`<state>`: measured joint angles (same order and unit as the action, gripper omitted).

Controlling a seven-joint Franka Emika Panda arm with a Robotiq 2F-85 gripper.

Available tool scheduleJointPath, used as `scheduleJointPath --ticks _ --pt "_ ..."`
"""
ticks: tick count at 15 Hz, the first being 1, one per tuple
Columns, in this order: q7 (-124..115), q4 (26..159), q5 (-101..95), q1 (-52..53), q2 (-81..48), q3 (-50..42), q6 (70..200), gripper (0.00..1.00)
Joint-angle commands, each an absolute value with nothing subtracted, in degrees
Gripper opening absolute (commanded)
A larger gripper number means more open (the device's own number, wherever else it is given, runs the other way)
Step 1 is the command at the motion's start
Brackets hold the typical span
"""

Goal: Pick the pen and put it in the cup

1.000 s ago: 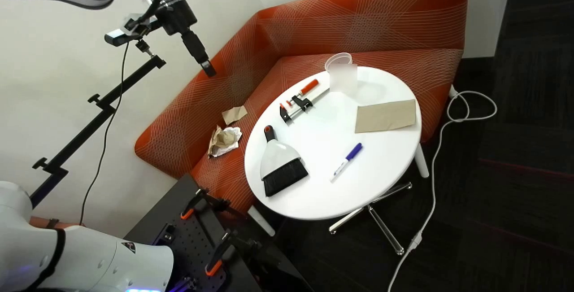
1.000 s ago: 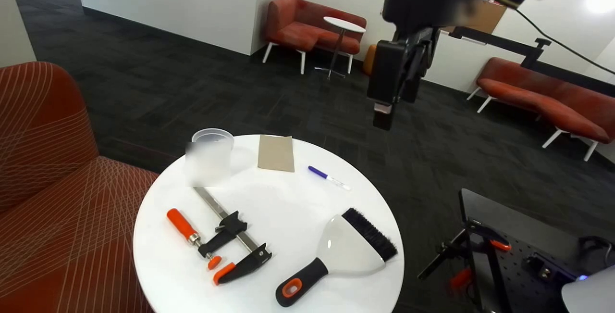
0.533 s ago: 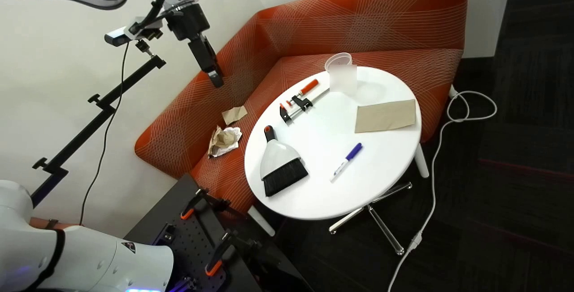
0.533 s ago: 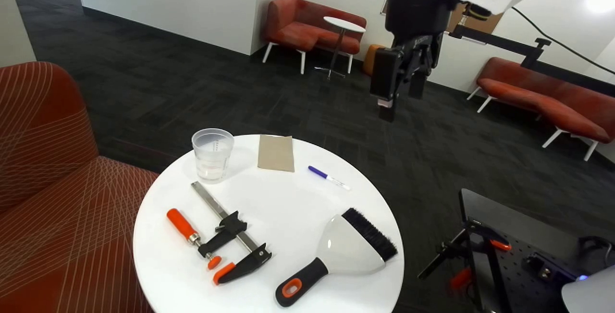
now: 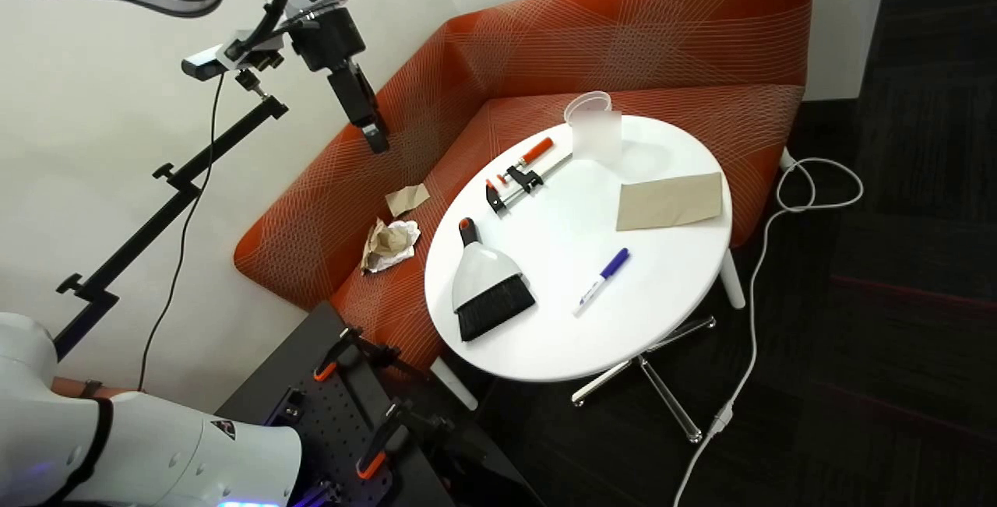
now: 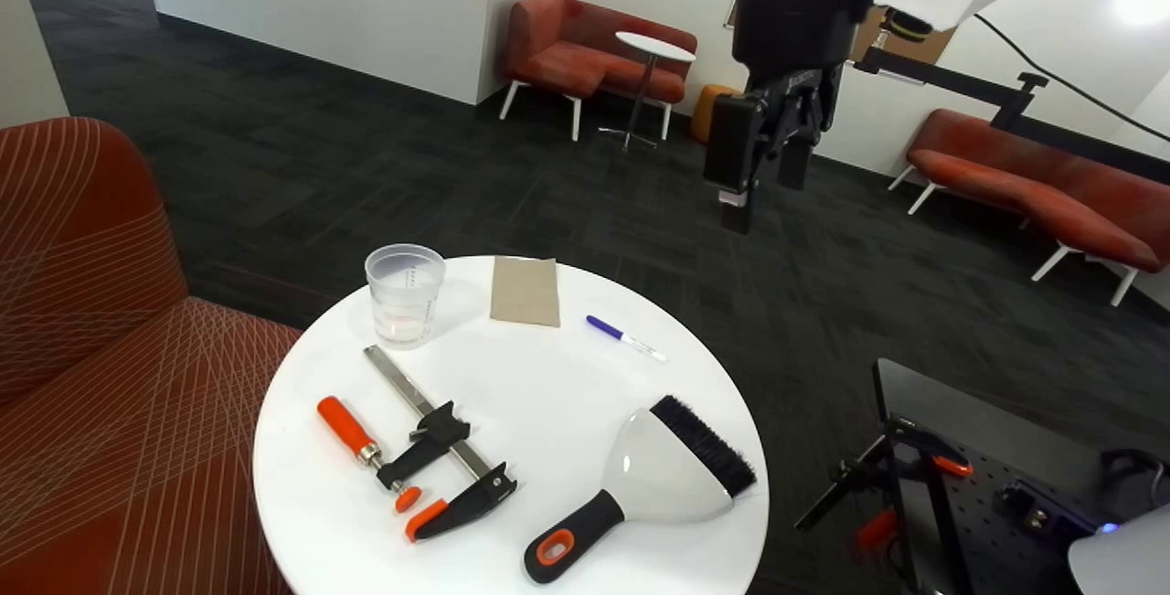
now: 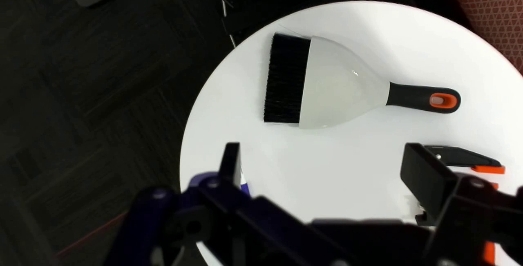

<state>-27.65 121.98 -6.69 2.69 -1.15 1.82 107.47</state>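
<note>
We see the gripper (image 7: 320, 157) spread wide, well above the table (image 6: 548, 403). The pen (image 6: 627, 339) lies near the edge — white surface shows between it, the pad (image 6: 525, 292) and the dustpan (image 6: 651, 476). The cup (image 6: 403, 293) stands upright near the edge too — the clamp (image 6: 442, 428) just beside it.

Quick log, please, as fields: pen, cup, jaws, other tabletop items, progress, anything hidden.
pen: lying on the table; blue cap, white barrel
cup: translucent, upright, near one end of the bar clamp
jaws: apart, raised clear of the table, nothing held
other items: tan sheet, dustpan, brush
progress: pen outside the cup, not yet grasped
hidden: in the wrist view, most of the pen, behind the jaws
</note>
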Motion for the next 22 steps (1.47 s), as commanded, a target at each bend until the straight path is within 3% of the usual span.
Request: scheduleJointPath --ticks 1,9,22 --pt "-30.1 120.4 -7.5 2.5 -3.2 1.7 108.7 1.00" --pt "-29.0 111.6 -6.4 1.2 -17.9 -2.2 113.8 1.00" --pt "-10.5 90.9 -6.4 -3.7 -41.5 -6.5 106.2 1.00"
